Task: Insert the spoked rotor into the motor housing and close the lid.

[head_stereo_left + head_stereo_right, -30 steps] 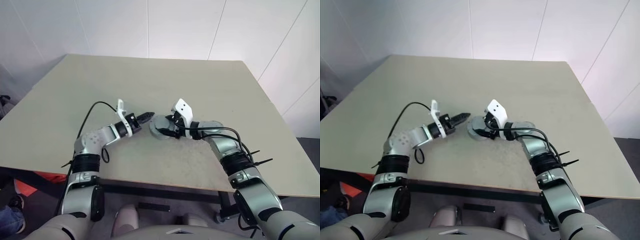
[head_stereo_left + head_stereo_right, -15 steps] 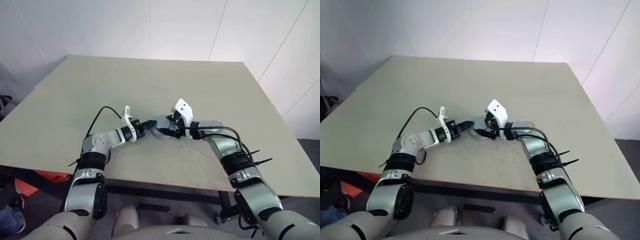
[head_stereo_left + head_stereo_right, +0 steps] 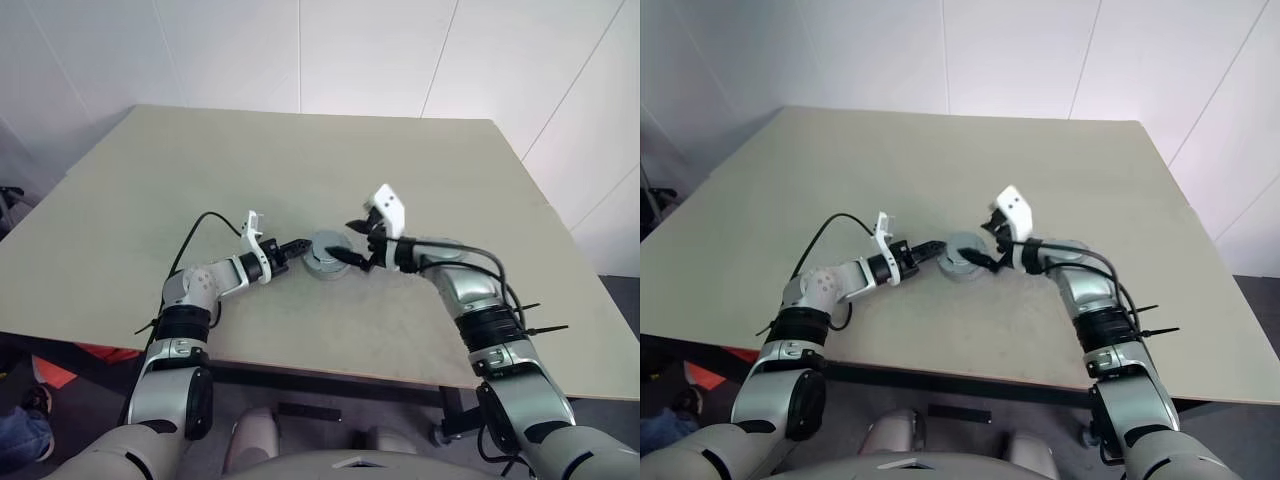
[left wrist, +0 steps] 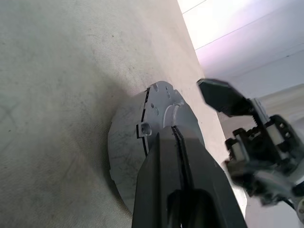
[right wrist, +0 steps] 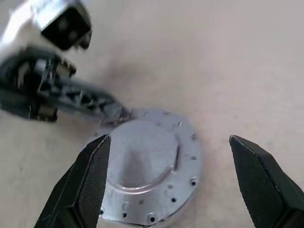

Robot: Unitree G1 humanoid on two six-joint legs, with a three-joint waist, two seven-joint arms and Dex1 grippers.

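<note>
The inside of the grey metal disc (image 5: 147,166) at the lower middle of the right wrist view is covered by its domed top, its near edge is hidden behind the left gripper (image 4: 176,137) in the left wrist view, and contact between them cannot be told.

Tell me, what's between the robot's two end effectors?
The motor housing with its lid on, a grey round disc on the table; right wrist view shows it between the open right end effector fingers, left end effector touching its edge.
</note>
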